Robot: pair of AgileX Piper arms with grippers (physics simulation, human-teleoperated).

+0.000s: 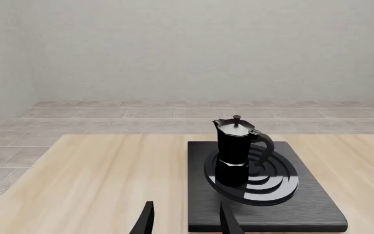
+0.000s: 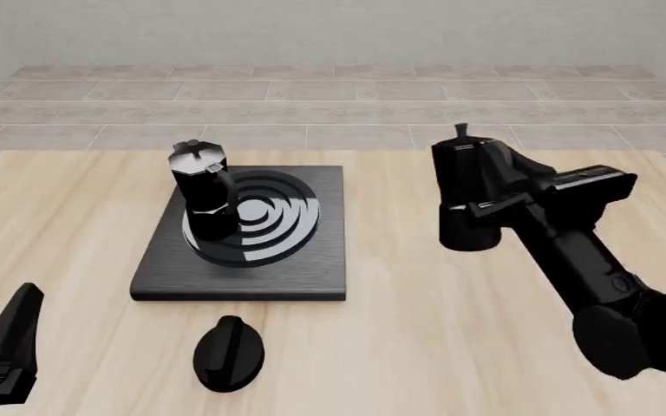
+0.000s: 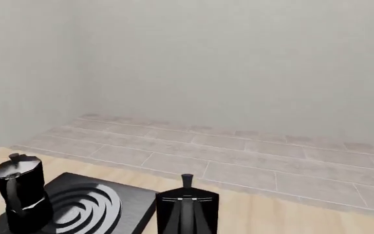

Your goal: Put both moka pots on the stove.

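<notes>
One glossy black moka pot (image 2: 202, 195) stands upright on the left part of the burner rings of the dark stove (image 2: 310, 277). My right gripper (image 2: 484, 206) is shut on the other moka pot (image 2: 468, 186), to the right of the stove; I cannot tell if its base touches the table. The right wrist view shows that pot's lid (image 3: 187, 204), with the stove (image 3: 135, 204) and first pot (image 3: 21, 197) beyond. My left gripper (image 1: 187, 222) is open and empty, near the table's front left, short of the stove (image 1: 304, 209) and its pot (image 1: 235, 151).
A low black oval knob (image 2: 229, 351) lies on the wooden table (image 2: 449, 329) just in front of the stove. The left gripper (image 2: 3, 347) shows at the bottom left corner of the front view. A tiled floor and grey wall lie behind the table.
</notes>
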